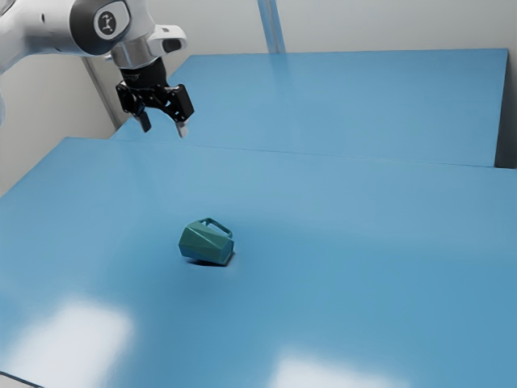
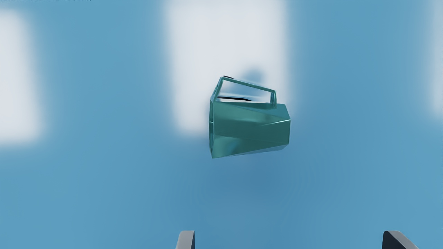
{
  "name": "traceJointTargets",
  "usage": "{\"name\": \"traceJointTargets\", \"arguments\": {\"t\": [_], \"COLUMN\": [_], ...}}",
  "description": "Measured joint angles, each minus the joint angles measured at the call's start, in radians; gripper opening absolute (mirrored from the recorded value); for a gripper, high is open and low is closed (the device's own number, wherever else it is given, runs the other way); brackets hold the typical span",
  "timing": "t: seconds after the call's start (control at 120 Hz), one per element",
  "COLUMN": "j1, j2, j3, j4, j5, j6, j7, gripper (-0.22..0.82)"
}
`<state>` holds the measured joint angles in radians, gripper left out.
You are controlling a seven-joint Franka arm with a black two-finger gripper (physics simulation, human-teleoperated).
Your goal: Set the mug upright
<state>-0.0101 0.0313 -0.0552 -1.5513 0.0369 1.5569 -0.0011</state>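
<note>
Pale walls (image 1: pixel 222 28) rise behind the blue table (image 1: pixel 363 242) in the exterior view, with a second blue panel (image 1: pixel 347 97) beyond the table's far edge. From the exterior view's upper left comes the arm (image 1: pixel 48 32), and at its end the gripper (image 1: pixel 164 128) hangs well above the table, fingers pointing down and spread apart, holding nothing. Lower than the gripper and well apart from it, the mug (image 1: pixel 206 244) lies on its side on the table, a dark shadow (image 1: pixel 208 263) beneath it.

Blue tabletop is the backdrop in the wrist view too, with white glare (image 2: pixel 226 45) reaching behind the mug. Both fingers (image 2: pixel 186 240) stand wide apart, with a broad gap and nothing gripped. Out ahead of them is the mug, within the span between their two lines but closer to one. The wrist view gives a sliver of the mouth (image 2: pixel 211 128), which the exterior view does not: it faces the side of that nearer finger. The handle (image 2: pixel 249 84) is on the mug's side away from the fingertips.
</note>
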Motion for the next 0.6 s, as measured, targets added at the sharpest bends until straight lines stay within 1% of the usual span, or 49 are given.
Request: {"name": "traceJointTargets", "arguments": {"t": [0.167, 0.408, 0.475, 0.6], "j1": [-0.008, -0.005, 0.008, 0.061], "j2": [-0.008, -0.063, -0.069, -0.085], "j3": [0.0, 0.001, 0.003, 0.026], "j4": [-0.007, -0.07, -0.078, -0.147], "j5": [0.0, -0.007, -0.016, -0.076], "j6": [0.0, 0.006, 0.01, 0.059], "j7": [0.0, 0.006, 0.011, 0.037], "gripper": [0.59, 0.59, 0.59, 0.59]}}
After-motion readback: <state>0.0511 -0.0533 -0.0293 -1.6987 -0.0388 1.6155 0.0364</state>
